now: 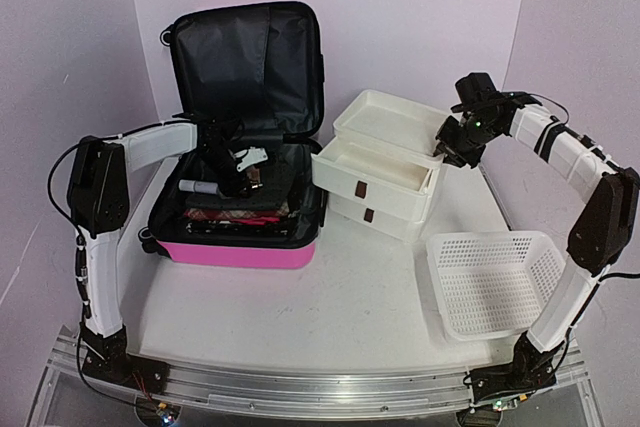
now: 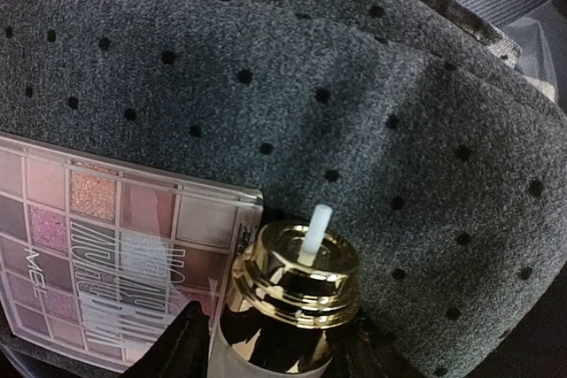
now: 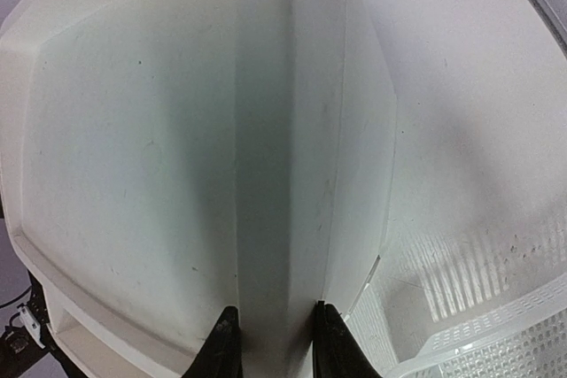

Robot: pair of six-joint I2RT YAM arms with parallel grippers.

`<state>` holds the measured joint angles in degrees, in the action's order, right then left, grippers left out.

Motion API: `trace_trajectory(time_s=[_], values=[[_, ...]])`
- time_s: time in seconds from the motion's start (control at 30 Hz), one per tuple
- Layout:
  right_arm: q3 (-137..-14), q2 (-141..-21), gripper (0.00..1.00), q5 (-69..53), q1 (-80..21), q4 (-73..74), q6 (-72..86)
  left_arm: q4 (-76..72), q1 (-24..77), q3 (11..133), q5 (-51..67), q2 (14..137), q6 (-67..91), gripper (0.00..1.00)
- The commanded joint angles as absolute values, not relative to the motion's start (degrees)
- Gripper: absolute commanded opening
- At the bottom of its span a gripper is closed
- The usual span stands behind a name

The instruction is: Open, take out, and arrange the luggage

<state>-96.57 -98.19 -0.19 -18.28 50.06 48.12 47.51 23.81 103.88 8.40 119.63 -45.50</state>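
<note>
Near right of white tabletop (image 1: 360,292): white plastic mesh basket (image 1: 492,239), rectangular, one.

Left of centre: small hot-pink hard-shell suitcase (image 1: 240,253), one, flat on the tabletop, open, black-lined lid (image 1: 245,57) upright at the back. Shell judged stiff, smooth and fairly light. Best taken by the rim of the lower half rather than the glossy face.

Inside the lower half: left pincer (image 1: 235,162), about half open and closing around a frosted bottle with gold collar and bare white stem (image 2: 283,307), one. Judged hard, slippery and breakable, so best gripped on the body below the collar.

Just beside the bottle: flat pink-toned eyeshadow palette (image 2: 106,254), one. Judged stiff and thin, best pinched at an edge.

Beyond both: grey knitted fabric with black dots (image 2: 310,104), soft, in folds. Number of pieces not countable.

Just right of the suitcase: white plastic drawer stack (image 1: 365,192), one, with two dark-handled drawer fronts visible, upper drawer pulled out, open tray on top.

At its far right corner: right pincer (image 3: 275,347), nearly closed, fingers either side of a white wall of the stack, apparently pinching it.
</note>
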Motion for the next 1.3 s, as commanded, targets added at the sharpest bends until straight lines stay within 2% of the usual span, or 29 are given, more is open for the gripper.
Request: trace_trajectory(time_s=[0.0, 0.07, 0.13, 0.3, 0.43, 0.53, 0.63, 0.8, 0.93, 1.1, 1.27], values=[[-96.09, -96.68, 0.0, -7.58, -19.53, 47.85, 48.25, 46.66, 23.52, 106.04, 7.48, 118.94, -46.45, 0.41], [-96.22, -96.68, 0.0, -7.63, -19.55, 47.89, 48.31, 46.57, 23.54, 105.88, 7.04, 117.64, -46.03, 0.32], [-96.24, -96.68, 0.0, -7.53, -19.59, 47.85, 48.34, 46.08, 23.52, 105.39, 7.27, 115.13, -45.36, 0.28], [-95.79, -96.85, 0.0, -7.24, -19.54, 47.82, 48.51, 44.45, 23.55, 104.76, 10.77, 106.1, -40.08, 0.26], [-95.37, -97.11, 0.0, -7.31, -19.52, 47.49, 48.86, 40.61, 23.56, 103.5, 21.61, 96.55, -27.72, 0.23], [-95.22, -97.37, 0.0, -7.42, -19.55, 47.17, 49.03, 29.13, 24.94, 95.94, 31.58, 89.44, -14.27, 0.21], [-95.02, -97.76, 0.0, -7.64, -19.6, 46.71, 49.28, 11.33, 31.02, 86.52, 33.88, 83.78, -5.03, 0.2], [-94.51, -98.17, 0.0, -8.06, -19.55, 46.5, 49.57, -7.27, 46.31, 79.81, 28.75, 82.29, -14.21, 0.2], [-93.98, -97.64, 0.0, -8.27, -19.59, 46.48, 49.7, -8.09, 52.46, 82.57, 24.28, 88.72, -33.53, 0.2], [-93.17, -96.45, 0.0, -7.97, -19.54, 46.43, 49.58, -7.0, 53.83, 89.22, 10.68, 98.6, -49.02, 0.19], [-92.9, -95.55, 0.0, -7.23, -19.53, 46.43, 48.96, -1.67, 53.88, 98.23, 6.36, 107.0, -54.04, 0.17]])
